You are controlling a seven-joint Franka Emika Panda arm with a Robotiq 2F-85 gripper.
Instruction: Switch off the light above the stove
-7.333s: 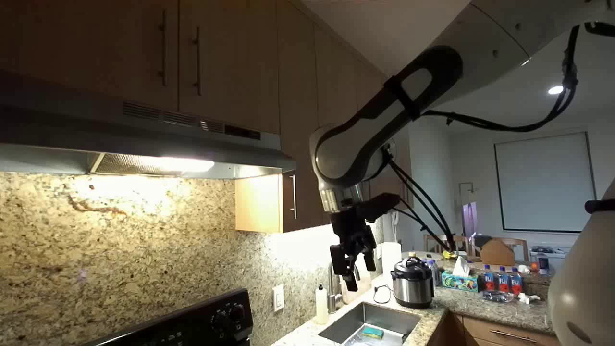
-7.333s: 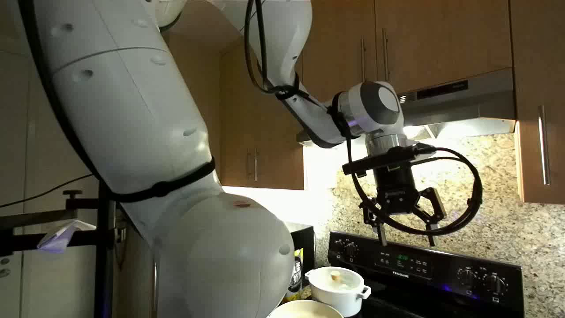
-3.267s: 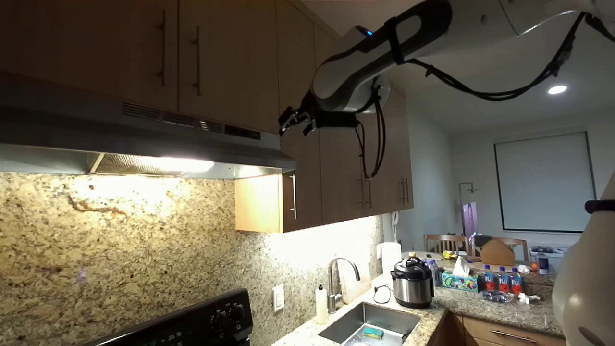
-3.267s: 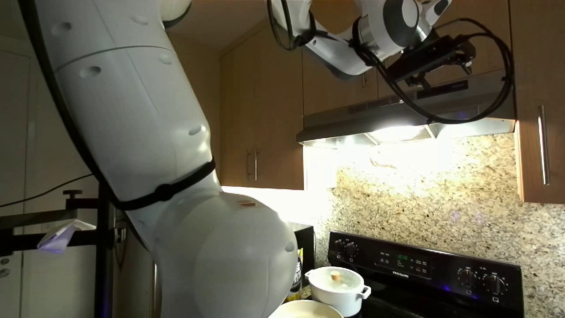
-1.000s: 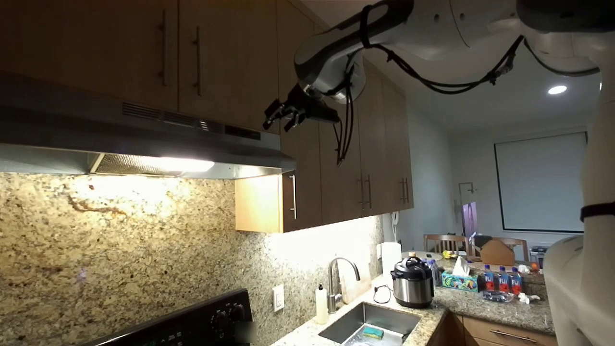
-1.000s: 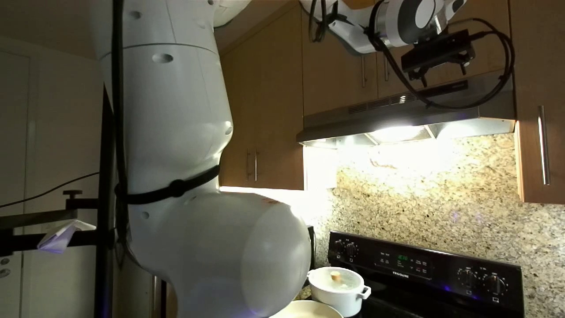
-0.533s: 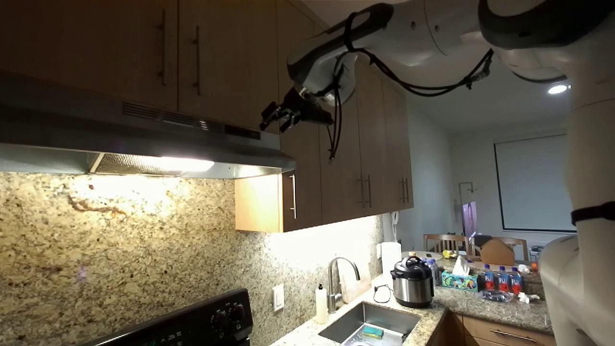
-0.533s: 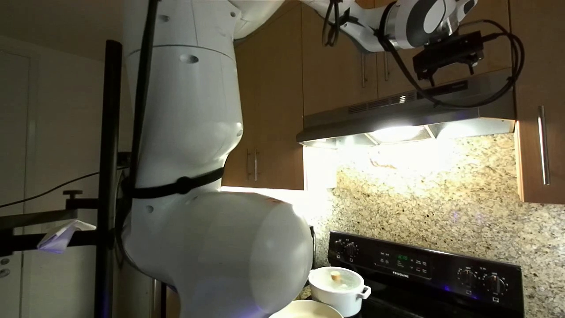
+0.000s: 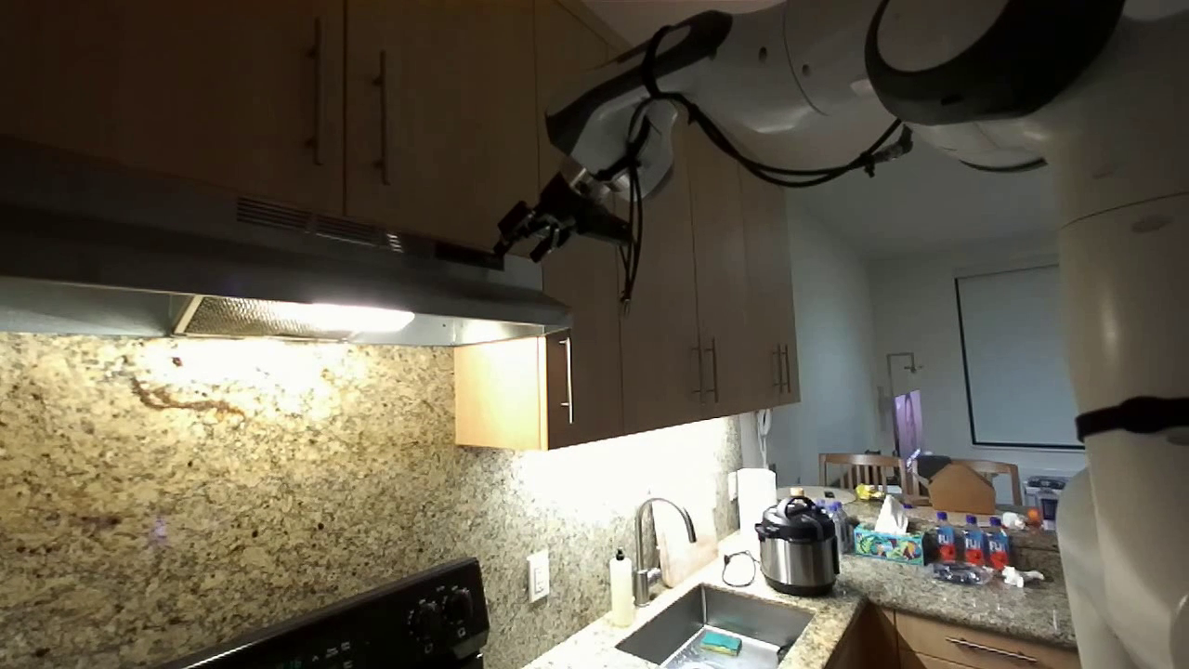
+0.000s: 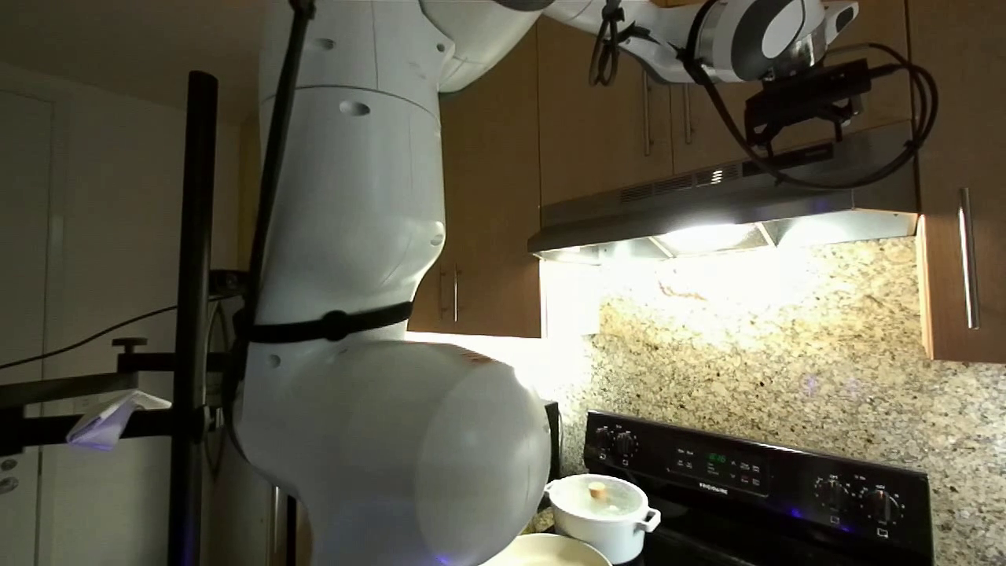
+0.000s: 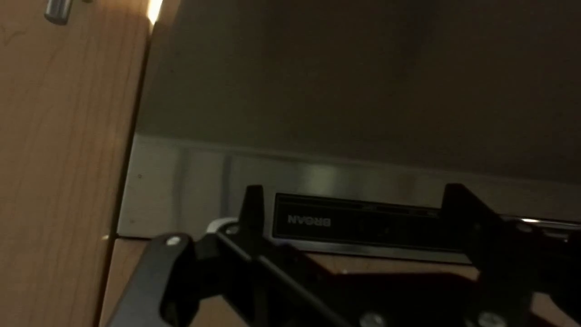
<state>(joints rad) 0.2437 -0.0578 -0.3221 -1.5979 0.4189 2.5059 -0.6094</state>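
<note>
The stove light (image 9: 362,319) is lit under the metal range hood (image 9: 186,251); its glow also shows in an exterior view (image 10: 707,237). The hood's dark control panel (image 9: 469,255) is on its front face, near one end. In the wrist view the panel (image 11: 313,221) reads BROAN upside down; its switches are too dark to make out. My gripper (image 9: 520,251) is open and empty, tilted toward the panel; it also shows in an exterior view (image 10: 803,143). In the wrist view the fingers (image 11: 354,188) straddle much of the panel; the right finger covers its far part. Contact is not visible.
Wooden cabinets (image 9: 446,111) with bar handles sit above and beside the hood. The black stove (image 10: 754,472) is below, with a white lidded pot (image 10: 601,515). A sink (image 9: 715,623) and a pressure cooker (image 9: 799,548) stand farther along. A cable loop (image 10: 857,187) hangs from the wrist.
My gripper has risen from pointing down below hood height and tilted toward the hood. In the last second it has moved slightly closer to the panel. The light stays lit.
</note>
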